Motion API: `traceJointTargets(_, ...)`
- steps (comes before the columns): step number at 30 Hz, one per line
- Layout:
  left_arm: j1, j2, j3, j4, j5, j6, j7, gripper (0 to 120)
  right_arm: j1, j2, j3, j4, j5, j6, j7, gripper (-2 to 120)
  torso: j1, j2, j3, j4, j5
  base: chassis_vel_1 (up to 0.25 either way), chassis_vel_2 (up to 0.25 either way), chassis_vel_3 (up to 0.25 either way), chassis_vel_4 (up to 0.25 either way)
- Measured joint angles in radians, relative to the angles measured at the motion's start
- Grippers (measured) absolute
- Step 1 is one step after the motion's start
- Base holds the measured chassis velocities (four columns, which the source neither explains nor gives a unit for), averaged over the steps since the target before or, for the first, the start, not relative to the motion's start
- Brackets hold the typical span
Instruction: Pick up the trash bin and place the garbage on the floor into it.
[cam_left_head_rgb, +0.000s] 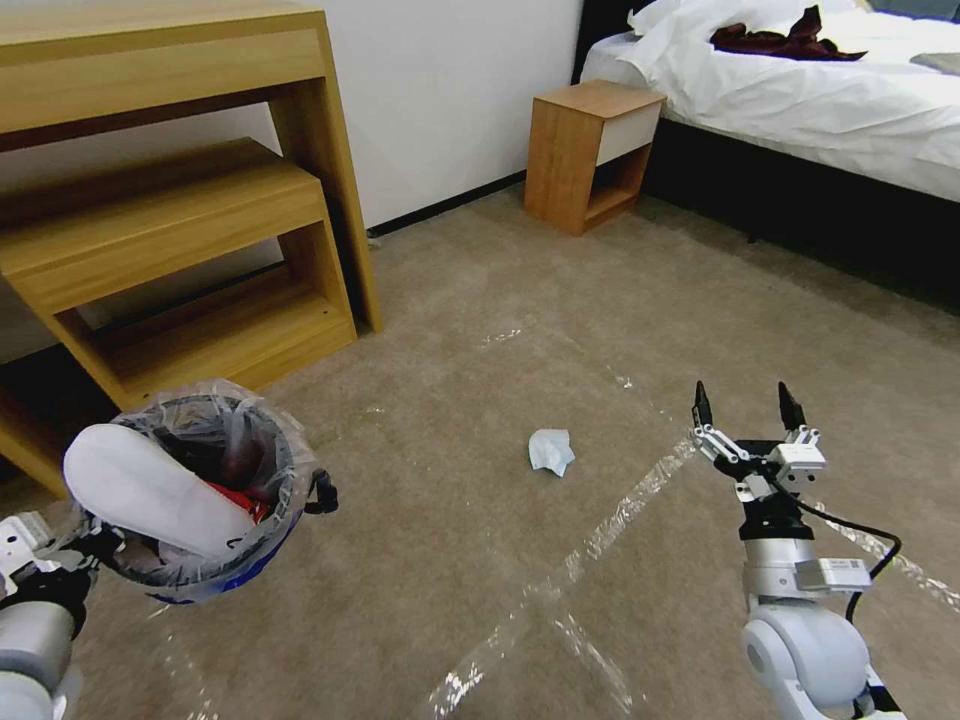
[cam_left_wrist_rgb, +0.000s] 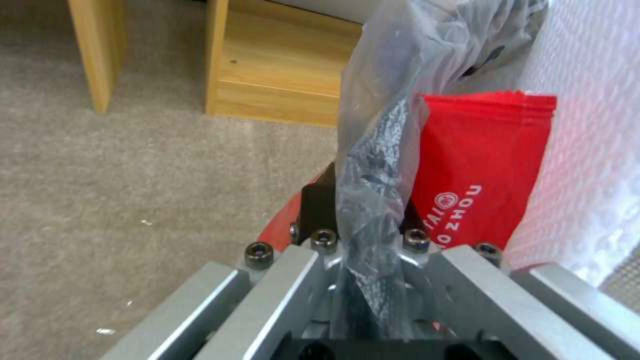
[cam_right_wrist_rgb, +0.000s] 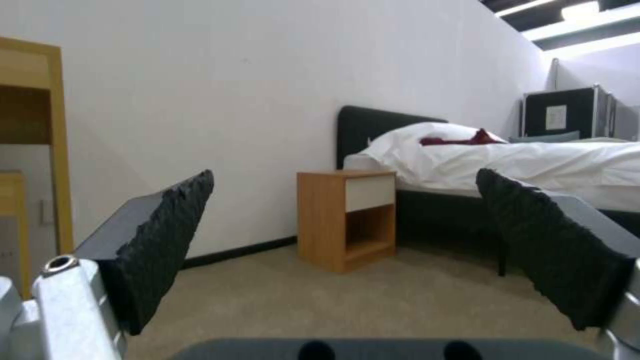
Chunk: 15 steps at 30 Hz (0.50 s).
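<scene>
The trash bin (cam_left_head_rgb: 215, 578), lined with a crinkly clear bag (cam_left_wrist_rgb: 380, 125), hangs just above the carpet at the lower left. My left gripper (cam_left_wrist_rgb: 367, 220) is shut on its rim and the bag, at the bin's near left side (cam_left_head_rgb: 75, 548). Inside lie a flat white slipper (cam_left_head_rgb: 140, 490) and a red wrapper (cam_left_wrist_rgb: 480, 165). One piece of garbage, a pale crumpled tissue wad (cam_left_head_rgb: 551, 451), lies on the floor in the middle. To the wad's right, my right gripper (cam_left_head_rgb: 746, 405) is held open above the carpet with nothing between its fingers (cam_right_wrist_rgb: 167, 240).
A wooden desk with shelves (cam_left_head_rgb: 170, 200) stands at the left wall behind the bin. A wooden nightstand (cam_left_head_rgb: 585, 150) and a bed (cam_left_head_rgb: 820, 100) with white sheets stand at the back right. Shiny tape strips (cam_left_head_rgb: 620, 510) cross the carpet.
</scene>
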Motion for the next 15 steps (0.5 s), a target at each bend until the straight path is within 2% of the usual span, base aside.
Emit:
traceJointTargets(5,0.002,-0.005,0.0,-0.005,0.001,0.0,0.0,1,0.005,0.0,-0.007,-0.003,0.002,0.002,0.001,100,0.0,0.0,0.0,0.0001,0.0,-0.078,0.084,0.082,-0.101)
traceJointTargets(15,0.009,-0.016,0.004,-0.01,0.01,0.0,0.001,1,0.003,-0.001,-0.011,-0.006,0.008,0.003,0.001,100,0.0,0.0,0.0,0.0002,0.0,-0.003,0.005,0.005,-0.002)
